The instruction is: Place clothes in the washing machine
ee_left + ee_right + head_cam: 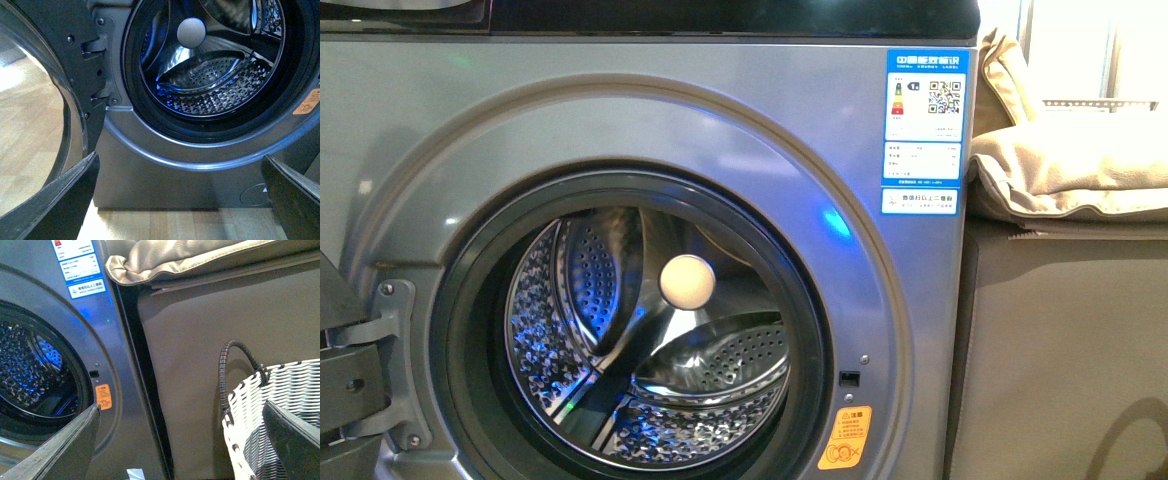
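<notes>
The silver-grey washing machine (pixel 880 300) fills the front view, its round porthole open onto the perforated steel drum (pixel 650 340), which holds nothing that I can see. The door (pixel 50 75) is swung aside on its hinge. In the left wrist view my left gripper (pixel 180 156) is open and empty, low in front of the machine's base (pixel 165 175) and below the drum mouth (pixel 215 85). My right gripper (pixel 180 405) is open and empty too, between the machine's front (pixel 120 390) and a woven basket (pixel 280 405). The clothes are out of view.
A grey-beige cabinet (pixel 1060 350) stands right beside the machine with a beige padded cushion (pixel 1080 170) on top. The black-and-white basket has a dark looped handle (pixel 235 352); its inside is hidden. Wooden floor (pixel 165 225) lies under the machine.
</notes>
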Robot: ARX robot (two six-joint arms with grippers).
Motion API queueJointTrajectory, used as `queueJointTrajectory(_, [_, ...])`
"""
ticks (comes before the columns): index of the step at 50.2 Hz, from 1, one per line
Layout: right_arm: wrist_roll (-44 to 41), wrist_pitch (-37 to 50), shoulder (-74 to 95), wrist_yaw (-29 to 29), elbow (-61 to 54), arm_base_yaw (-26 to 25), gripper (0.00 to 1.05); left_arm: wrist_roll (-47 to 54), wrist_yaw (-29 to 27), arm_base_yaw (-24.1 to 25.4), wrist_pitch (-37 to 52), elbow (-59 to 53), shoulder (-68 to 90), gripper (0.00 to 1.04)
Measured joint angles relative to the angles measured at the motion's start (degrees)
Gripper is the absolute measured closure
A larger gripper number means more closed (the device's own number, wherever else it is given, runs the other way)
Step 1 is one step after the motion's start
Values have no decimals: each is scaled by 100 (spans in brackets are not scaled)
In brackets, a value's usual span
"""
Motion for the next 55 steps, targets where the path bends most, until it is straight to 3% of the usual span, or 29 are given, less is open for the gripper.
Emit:
queueJointTrajectory(10, [232,789,1412,-590,699,-684,8,0,2,0,0,0,0,7])
queueJointTrajectory(25, [496,442,3215,-1228,2085,-1502,8,2,2,0,0,0,0,7])
queueJointTrajectory(31, [153,-142,4015,-1191,2789,-1705,8,2,2,0,0,0,0,7])
queueJointTrajectory(44, [-1314,-2312,6271,-817,4625,-2157,8,2,2,0,0,0,0,7])
queueJointTrajectory(55, [-2317,-2516,7932,-138,4935,-2323,8,2,0,0,0,0,0,7])
